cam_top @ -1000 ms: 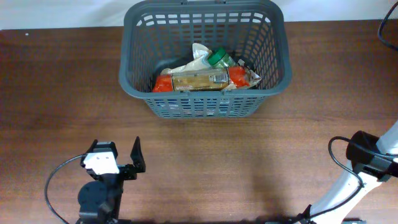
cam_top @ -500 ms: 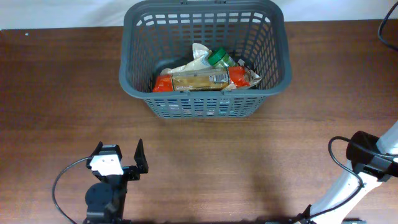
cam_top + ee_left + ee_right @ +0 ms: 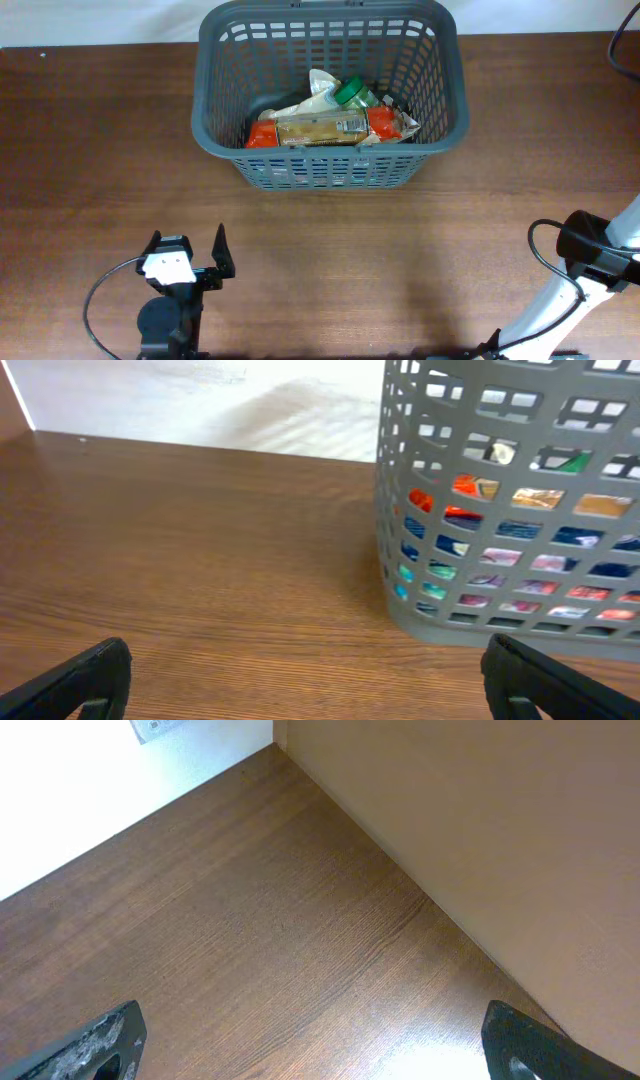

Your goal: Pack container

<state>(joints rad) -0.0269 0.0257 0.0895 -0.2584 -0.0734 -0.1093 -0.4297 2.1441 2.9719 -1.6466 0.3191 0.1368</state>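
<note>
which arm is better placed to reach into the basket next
Likely left: the left gripper, open, faces the shopping basket; the right gripper points at a table corner, basket out of view.

I work at a test bench in what looks like a lab or office room, not a shop or a kitchen. My table (image 3: 100,150) is plain dark wood-grain board set against a white wall (image 3: 200,400). From my right wrist I see what looks like a socket plate (image 3: 150,728) on that wall, and a flat beige panel (image 3: 480,820) standing along the table's edge. Black cables (image 3: 88,300) loop over the board. The only shop-like thing is a grey basket (image 3: 220,100) with packets (image 3: 320,128) inside.
</note>
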